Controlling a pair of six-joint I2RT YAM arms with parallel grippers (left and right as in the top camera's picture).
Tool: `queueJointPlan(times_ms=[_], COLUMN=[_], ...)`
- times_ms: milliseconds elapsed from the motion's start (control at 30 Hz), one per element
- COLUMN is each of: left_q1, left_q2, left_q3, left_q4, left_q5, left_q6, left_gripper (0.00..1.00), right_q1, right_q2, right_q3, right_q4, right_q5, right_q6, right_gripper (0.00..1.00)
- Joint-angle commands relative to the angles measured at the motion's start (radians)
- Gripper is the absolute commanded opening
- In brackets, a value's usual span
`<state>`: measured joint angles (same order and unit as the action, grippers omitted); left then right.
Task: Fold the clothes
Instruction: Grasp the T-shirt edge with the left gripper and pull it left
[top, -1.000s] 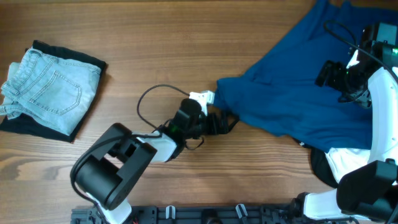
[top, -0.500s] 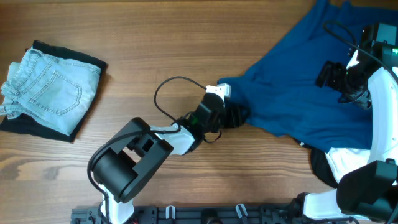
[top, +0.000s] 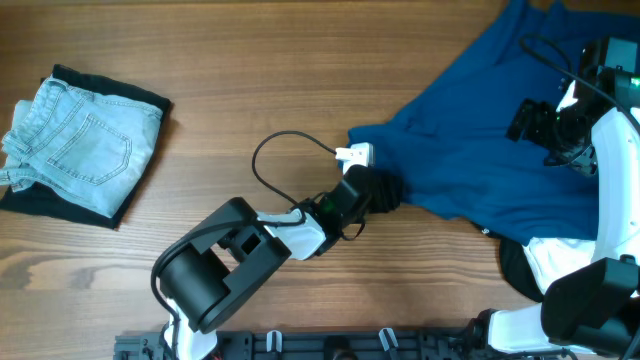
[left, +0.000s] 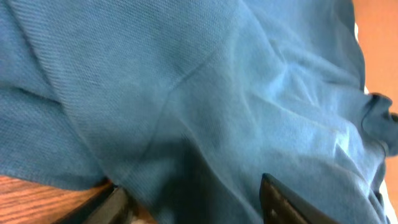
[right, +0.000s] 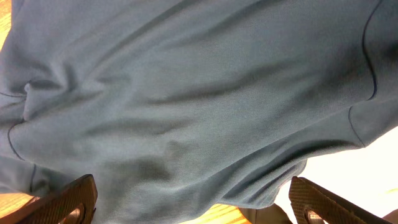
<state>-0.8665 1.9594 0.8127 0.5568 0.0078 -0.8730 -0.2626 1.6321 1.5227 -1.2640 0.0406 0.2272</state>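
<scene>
The deep-blue shirt (top: 480, 150) lies rumpled across the right of the table and fills the left wrist view (left: 186, 87) and the right wrist view (right: 186, 81). My left gripper (top: 388, 190) is at the shirt's lower-left edge. Its jaws (left: 191, 190) are open with a fold of blue cloth between them. My right gripper (top: 522, 120) hovers over the shirt's middle, its jaws (right: 191, 190) wide open and holding nothing. The pale-blue denim shorts (top: 80, 145) lie folded at far left on a black garment (top: 40, 205). A white garment (top: 555, 260) and another black one (top: 512, 268) lie under the shirt's lower right edge.
Bare wood table (top: 250, 60) lies between the shorts and the shirt. The left arm's cable (top: 270, 160) loops over the table by the shirt edge. The right arm's base (top: 590, 310) stands at the lower right. A black rail (top: 330, 345) runs along the front edge.
My left arm has reached rightward along the table until its gripper came onto the shirt's lower-left edge. The right arm and the garments have not moved.
</scene>
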Motion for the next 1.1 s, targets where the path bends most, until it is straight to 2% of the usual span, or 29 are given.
queueJointPlan(times_ms=[0, 33, 67, 200, 267, 367, 433, 533, 567, 600, 633, 733, 867, 967, 1067], left_q1=[0.017, 0.021, 0.023, 0.069, 0.141, 0.352, 0.467, 0.663, 0.703, 0.732, 0.755, 0.755, 0.639, 0.506, 0.394], left_q2=[0.027, 0.027, 0.027, 0.014, -0.032, -0.158, -0.202, -0.212, -0.212, -0.212, -0.212, -0.208, -0.183, -0.125, -0.029], left_q3=[0.001, 0.001, 0.001, 0.001, 0.011, 0.160, 0.286, 0.518, 0.545, 0.547, 0.547, 0.547, 0.546, 0.546, 0.546], left_q4=[0.039, 0.038, 0.038, 0.037, 0.008, -0.286, -0.416, -0.565, -0.577, -0.580, -0.618, -0.817, -1.041, -1.066, -1.019], left_q5=[-0.055, -0.054, -0.054, -0.047, 0.020, 0.074, 0.074, 0.115, 0.126, 0.142, 0.168, 0.225, 0.344, 0.341, 0.332], left_q6=[0.000, 0.000, 0.000, 0.017, 0.109, 0.338, 0.436, 0.455, 0.454, 0.454, 0.454, 0.446, 0.439, 0.439, 0.411], left_gripper=[0.29, 0.08, 0.04, 0.04, 0.04, 0.04, 0.04, 0.04, 0.30, 0.74, 1.00, 1.00, 1.00, 1.00, 1.00], right_q1=[0.002, 0.002, 0.002, 0.001, 0.001, 0.001, 0.001, 0.002, 0.001, 0.001, 0.001, 0.002, 0.002, 0.001, 0.002], right_q2=[-0.016, -0.016, -0.016, -0.016, -0.016, -0.016, -0.016, -0.016, -0.016, -0.016, -0.016, -0.016, -0.016, -0.016, -0.016], right_q3=[0.007, 0.007, 0.007, 0.007, 0.007, 0.007, 0.007, 0.007, 0.007, 0.007, 0.007, 0.007, 0.007, 0.007, 0.007], right_q4=[-0.003, -0.005, -0.005, -0.005, -0.006, -0.005, -0.005, -0.006, -0.006, -0.006, -0.006, -0.006, -0.006, -0.008, -0.010], right_q5=[-0.016, -0.016, -0.016, -0.016, -0.016, -0.016, -0.016, -0.016, -0.016, -0.016, -0.016, -0.016, -0.016, -0.016, -0.016], right_q6=[0.008, 0.008, 0.009, 0.008, 0.008, 0.008, 0.008, 0.004, 0.004, 0.004, 0.001, 0.000, 0.000, 0.000, -0.011], right_gripper=[1.00, 1.00, 1.00, 1.00, 1.00, 1.00, 1.00, 1.00, 1.00, 1.00, 1.00, 1.00, 1.00, 1.00, 1.00])
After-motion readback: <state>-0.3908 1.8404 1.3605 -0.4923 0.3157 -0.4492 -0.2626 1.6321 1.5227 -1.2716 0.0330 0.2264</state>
